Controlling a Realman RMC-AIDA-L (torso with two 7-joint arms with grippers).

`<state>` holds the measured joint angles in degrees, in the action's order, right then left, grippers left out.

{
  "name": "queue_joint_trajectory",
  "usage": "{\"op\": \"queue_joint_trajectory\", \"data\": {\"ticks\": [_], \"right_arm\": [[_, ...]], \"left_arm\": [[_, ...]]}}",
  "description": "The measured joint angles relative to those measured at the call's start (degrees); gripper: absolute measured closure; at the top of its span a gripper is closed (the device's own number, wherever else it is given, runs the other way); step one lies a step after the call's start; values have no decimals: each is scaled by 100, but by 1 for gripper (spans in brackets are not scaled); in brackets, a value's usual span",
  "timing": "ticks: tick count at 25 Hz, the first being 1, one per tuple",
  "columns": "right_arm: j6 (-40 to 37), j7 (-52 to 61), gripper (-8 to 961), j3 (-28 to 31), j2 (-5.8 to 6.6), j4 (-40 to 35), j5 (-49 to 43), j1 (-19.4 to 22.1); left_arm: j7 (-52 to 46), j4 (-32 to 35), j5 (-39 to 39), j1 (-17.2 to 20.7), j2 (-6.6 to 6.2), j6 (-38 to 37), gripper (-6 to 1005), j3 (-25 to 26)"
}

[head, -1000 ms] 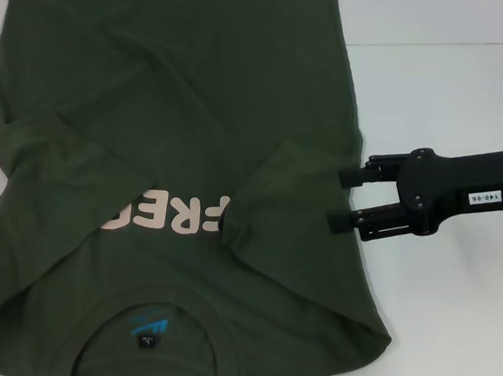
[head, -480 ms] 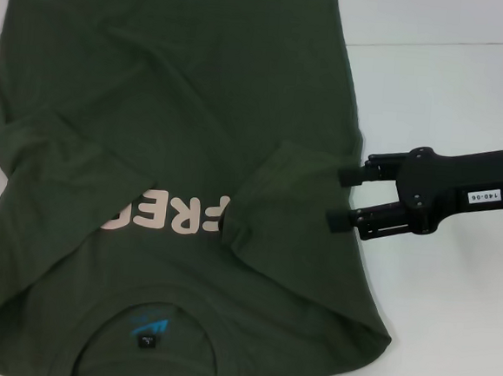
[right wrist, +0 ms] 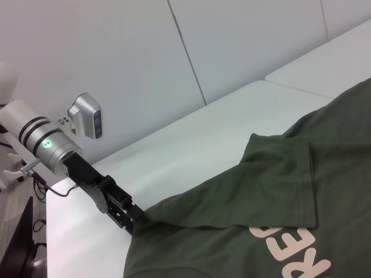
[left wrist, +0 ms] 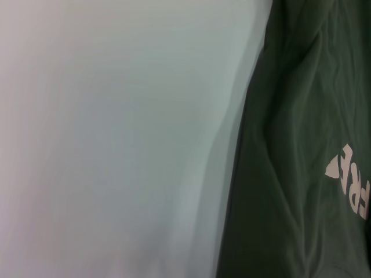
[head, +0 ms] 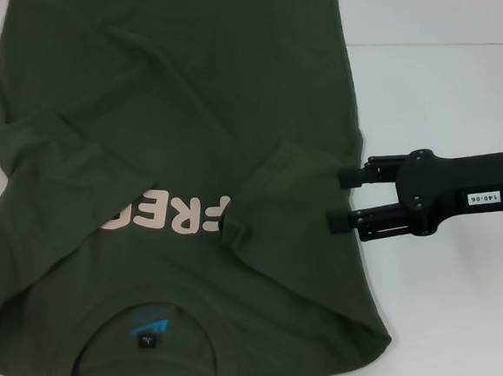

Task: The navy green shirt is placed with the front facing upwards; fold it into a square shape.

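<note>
The shirt [head: 176,147] lies flat on the white bench [head: 450,99], filling the left and centre of the head view, collar at the lower edge, both sleeves folded inward over the chest so the pink lettering [head: 162,218] is partly covered. Compared with half a second ago the shirt has not shifted, and the right tool [head: 340,198] holds the same place.

The right tool reaches in horizontally from the right edge of the frame; its two fingers stand apart, tips at the shirt's right side seam, beside the folded right sleeve, with nothing visibly clamped between them.

The left tool [right wrist: 134,223] shows in the right wrist view at lower left, its tip touching the shirt's shoulder corner; whether it is apart or together cannot be told. In the head view only a dark sliver shows at the lower left edge.
</note>
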<state>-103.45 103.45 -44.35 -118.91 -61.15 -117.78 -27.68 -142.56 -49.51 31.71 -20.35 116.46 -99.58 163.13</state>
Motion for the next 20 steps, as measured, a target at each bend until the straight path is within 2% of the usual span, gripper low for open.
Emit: {"op": "queue_joint_trajectory", "data": {"ticks": [11,20], "right_arm": [[8,0,87,6,0,0,0,-9],[1,0,86,95,0,25,0,-8]], "left_arm": [[0,115,-9,-135,13,91,158,0],[-91,134,-9,-140,-7,145,242,-4]]}}
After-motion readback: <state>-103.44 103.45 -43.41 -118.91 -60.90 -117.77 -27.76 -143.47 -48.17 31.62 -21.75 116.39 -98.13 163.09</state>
